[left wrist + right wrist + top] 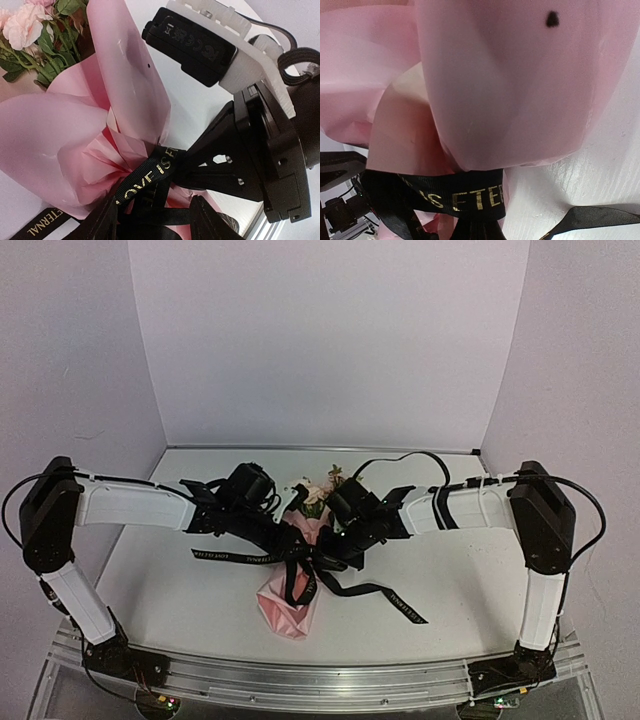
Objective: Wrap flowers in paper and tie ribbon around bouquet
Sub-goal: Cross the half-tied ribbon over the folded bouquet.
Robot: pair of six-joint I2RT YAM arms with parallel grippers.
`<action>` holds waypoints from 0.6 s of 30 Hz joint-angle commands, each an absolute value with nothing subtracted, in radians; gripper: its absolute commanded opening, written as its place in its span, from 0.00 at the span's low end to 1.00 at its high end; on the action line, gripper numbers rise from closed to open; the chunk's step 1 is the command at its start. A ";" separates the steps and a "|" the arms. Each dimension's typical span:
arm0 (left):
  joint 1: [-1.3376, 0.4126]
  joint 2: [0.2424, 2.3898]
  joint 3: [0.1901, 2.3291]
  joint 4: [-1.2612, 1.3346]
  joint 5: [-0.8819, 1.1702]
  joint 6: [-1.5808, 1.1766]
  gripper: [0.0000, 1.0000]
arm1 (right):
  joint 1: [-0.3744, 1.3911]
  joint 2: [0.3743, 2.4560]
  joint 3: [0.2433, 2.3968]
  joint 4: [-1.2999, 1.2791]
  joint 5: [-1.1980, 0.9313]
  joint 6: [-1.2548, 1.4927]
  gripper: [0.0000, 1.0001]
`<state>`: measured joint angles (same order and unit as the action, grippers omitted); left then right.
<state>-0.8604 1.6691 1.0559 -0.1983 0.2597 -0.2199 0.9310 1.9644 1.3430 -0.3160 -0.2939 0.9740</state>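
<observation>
Closely, L pincer (284,537), R pincer (341,543) crowd ribbon (381,595) round bouquet (287,606); table (460,575) beneath.

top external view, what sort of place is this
Likely a robot test booth: plain pale walls box in a white table, and the left arm and right arm are bolted to a metal rail at its near edge.
</observation>
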 commanded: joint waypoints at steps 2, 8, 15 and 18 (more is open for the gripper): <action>-0.862 1.635 1.131 -0.252 0.162 -0.178 0.52 | 0.928 1.938 1.334 -0.280 -0.274 0.983 0.00; -0.861 1.642 1.137 -0.290 0.166 -0.177 0.44 | 0.928 1.944 1.336 -0.281 -0.278 0.985 0.00; -0.861 1.697 1.150 -0.286 0.218 -0.164 0.42 | 0.927 1.948 1.340 -0.281 -0.280 0.984 0.00; -0.860 1.717 1.164 -0.285 0.232 -0.159 0.43 | 0.927 1.949 1.342 -0.281 -0.282 0.982 0.00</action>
